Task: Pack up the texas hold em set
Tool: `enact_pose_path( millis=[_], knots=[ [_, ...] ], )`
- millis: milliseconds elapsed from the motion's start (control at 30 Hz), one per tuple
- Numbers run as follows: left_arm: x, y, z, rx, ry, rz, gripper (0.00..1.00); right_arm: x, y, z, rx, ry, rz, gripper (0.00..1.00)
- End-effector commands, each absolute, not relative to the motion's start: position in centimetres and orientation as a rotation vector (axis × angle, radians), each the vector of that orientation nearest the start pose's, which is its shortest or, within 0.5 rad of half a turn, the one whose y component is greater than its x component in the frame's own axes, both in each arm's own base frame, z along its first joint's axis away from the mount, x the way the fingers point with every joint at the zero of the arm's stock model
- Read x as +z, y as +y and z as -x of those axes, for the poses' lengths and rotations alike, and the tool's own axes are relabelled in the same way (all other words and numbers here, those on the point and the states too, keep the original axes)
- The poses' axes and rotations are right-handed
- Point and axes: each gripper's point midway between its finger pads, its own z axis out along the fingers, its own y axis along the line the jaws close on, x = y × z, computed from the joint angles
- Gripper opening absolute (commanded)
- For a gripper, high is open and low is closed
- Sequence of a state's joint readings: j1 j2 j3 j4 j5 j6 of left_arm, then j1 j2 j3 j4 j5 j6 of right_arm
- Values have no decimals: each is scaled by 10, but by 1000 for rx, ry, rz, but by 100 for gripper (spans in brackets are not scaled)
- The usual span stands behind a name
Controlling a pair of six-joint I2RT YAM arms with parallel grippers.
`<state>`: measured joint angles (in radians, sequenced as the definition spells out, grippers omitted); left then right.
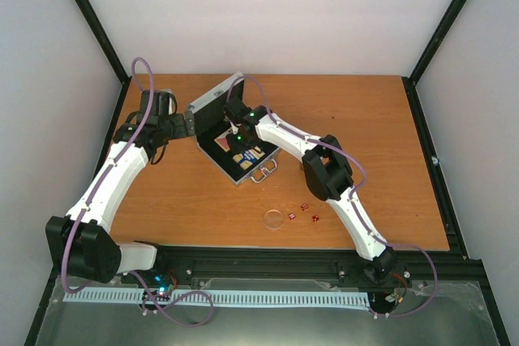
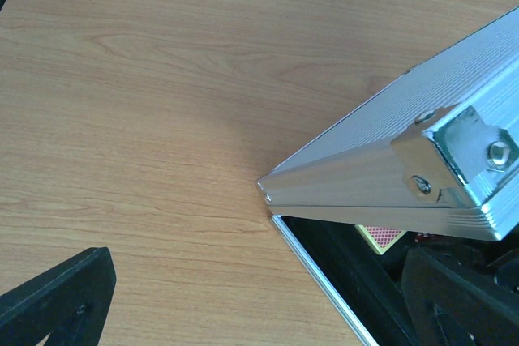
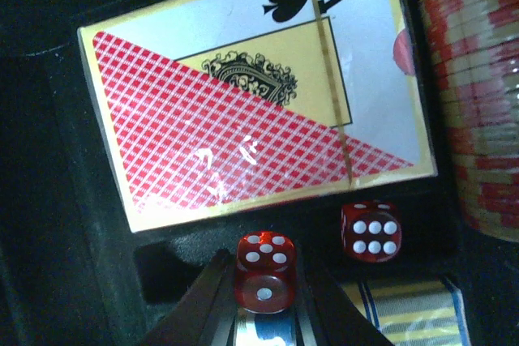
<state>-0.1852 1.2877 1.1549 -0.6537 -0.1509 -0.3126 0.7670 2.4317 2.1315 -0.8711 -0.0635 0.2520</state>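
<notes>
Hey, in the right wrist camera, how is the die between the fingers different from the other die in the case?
The gripped die is pinched in the right gripper. The loose die lies free in the case. The gripped die shows one pip in front and five on top, while the loose die shows six. Both are translucent red with white pips and sit beside the red deck.

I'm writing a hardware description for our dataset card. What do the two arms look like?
Both the left arm and right arm have white links, black joint housings and lilac cables looping alongside. Fingers are matte black. A green light glows near the right wrist.
</notes>
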Motion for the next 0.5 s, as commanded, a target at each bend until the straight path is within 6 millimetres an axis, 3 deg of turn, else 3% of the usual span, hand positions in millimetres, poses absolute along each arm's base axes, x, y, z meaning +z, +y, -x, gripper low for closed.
enact_pose_path(
  millis=[0,233,400,467],
  knots=[
    [220,-40,-369,-41,2348,202,100,42,404,-413,346,2689,699,15],
    [217,-40,-369,-39,2355,202,100,32,398,-416,297,2699,695,16],
    [216,-40,-369,-38,2358,205,100,38,399,-418,302,2682,698,25],
    [216,-40,-369,-40,2357,206,100,51,404,-423,320,2650,696,29]
  ],
)
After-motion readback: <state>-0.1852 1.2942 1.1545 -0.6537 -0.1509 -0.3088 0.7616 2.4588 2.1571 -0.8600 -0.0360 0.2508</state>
